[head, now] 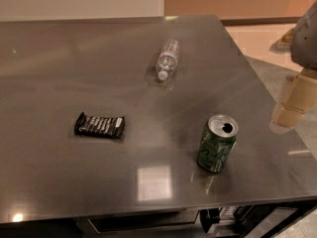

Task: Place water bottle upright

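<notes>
The water bottle (167, 61) lies on its side on the table (49, 58), well to the left of and beyond the robot's fingers (286, 117), which hang empty past the table's right edge; they are spread wide open. A green can (217, 144) stands nearer them. Reaching, gripping and righting all appear yet to do.
</notes>
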Controlling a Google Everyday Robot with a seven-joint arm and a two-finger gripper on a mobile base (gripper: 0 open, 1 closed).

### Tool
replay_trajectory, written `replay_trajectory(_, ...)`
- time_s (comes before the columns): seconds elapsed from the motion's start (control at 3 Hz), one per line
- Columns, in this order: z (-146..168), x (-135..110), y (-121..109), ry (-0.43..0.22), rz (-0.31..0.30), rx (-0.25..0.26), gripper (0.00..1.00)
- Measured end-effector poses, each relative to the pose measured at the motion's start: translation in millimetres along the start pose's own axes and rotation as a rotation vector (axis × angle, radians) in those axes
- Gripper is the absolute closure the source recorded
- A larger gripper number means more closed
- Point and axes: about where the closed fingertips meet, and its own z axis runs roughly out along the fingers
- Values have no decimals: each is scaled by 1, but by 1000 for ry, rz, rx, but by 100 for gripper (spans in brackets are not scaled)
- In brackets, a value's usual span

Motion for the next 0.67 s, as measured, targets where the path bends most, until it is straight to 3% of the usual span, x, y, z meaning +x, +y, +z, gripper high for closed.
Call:
replay_trajectory(0.33, 0, 0, 0, 0, 0, 0, 0)
replay_trajectory(0.67, 1, -6, -17, -2, -58, 6, 0)
